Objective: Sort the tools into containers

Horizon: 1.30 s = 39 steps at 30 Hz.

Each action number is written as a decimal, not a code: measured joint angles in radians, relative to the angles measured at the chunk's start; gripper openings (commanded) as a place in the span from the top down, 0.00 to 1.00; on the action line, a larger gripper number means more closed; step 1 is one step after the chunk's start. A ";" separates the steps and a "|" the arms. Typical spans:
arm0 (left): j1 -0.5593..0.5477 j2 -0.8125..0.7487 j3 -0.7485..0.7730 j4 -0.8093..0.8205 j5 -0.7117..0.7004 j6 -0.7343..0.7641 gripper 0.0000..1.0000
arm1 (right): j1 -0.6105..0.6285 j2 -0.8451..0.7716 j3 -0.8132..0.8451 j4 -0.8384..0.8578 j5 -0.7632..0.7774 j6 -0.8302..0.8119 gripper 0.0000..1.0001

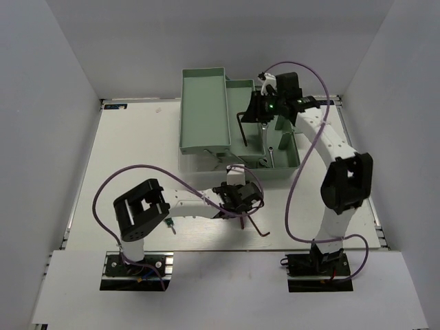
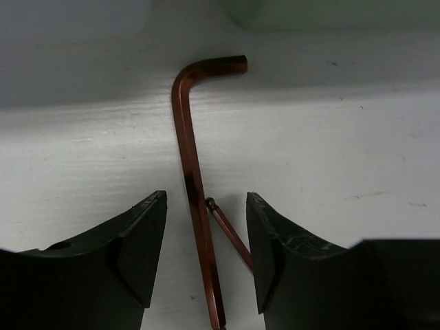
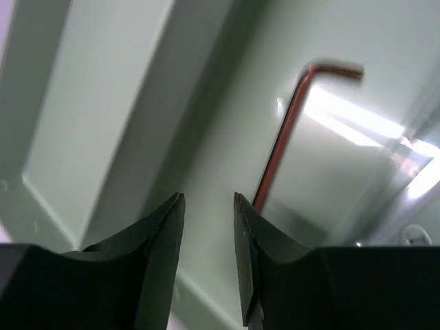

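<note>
tabletop [image 1: 137, 151]: flat, white, matte.
toolbox [image 1: 203, 103]: pale mint plastic, rectangular, smooth walls, stepped tray compartments; sits at the tabletop's far edge, right of centre.
left claw [image 2: 206, 206]: black wedge fingers, spread apart, gripping nothing; low over the tabletop, centre, toward the near edge.
right claw [image 3: 208, 199]: same black fingers, parted with a clear gap, nothing between them; over the toolbox's right side.
table hex key [image 2: 187, 130]: thin L-shaped rod, coppery sheen; flat on the tabletop, long leg running between the left claw's fingers, touching neither, short leg bent right beyond the tips.
box hex key [image 3: 285, 130]: same thin L; inside a toolbox compartment, just beyond the right claw's tips, not held.
</note>
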 measured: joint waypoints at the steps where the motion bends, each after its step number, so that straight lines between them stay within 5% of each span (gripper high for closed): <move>1: 0.001 0.013 0.017 -0.018 -0.008 0.000 0.41 | -0.008 -0.041 -0.038 -0.012 0.001 -0.011 0.64; 11: 0.013 0.164 0.177 -0.114 -0.076 -0.001 0.52 | -0.206 -0.584 -0.523 0.039 0.023 -0.100 0.64; 19: 0.014 0.180 0.188 -0.130 -0.107 -0.039 0.90 | -0.301 -0.690 -0.662 0.005 -0.014 -0.133 0.64; 22: 0.008 0.175 0.173 -0.121 -0.113 -0.058 1.00 | -0.333 -0.706 -0.684 -0.003 -0.031 -0.136 0.51; 26: 0.000 0.129 0.098 -0.084 -0.116 -0.079 1.00 | -0.378 -0.742 -0.708 -0.032 -0.064 -0.160 0.16; 28: -0.005 0.094 0.054 -0.079 -0.111 -0.084 1.00 | -0.393 -0.761 -0.715 -0.058 -0.076 -0.185 0.10; 39: -0.076 -0.128 -0.053 -0.119 0.000 0.112 1.00 | -0.423 -0.858 -0.819 -0.182 -0.161 -0.365 0.17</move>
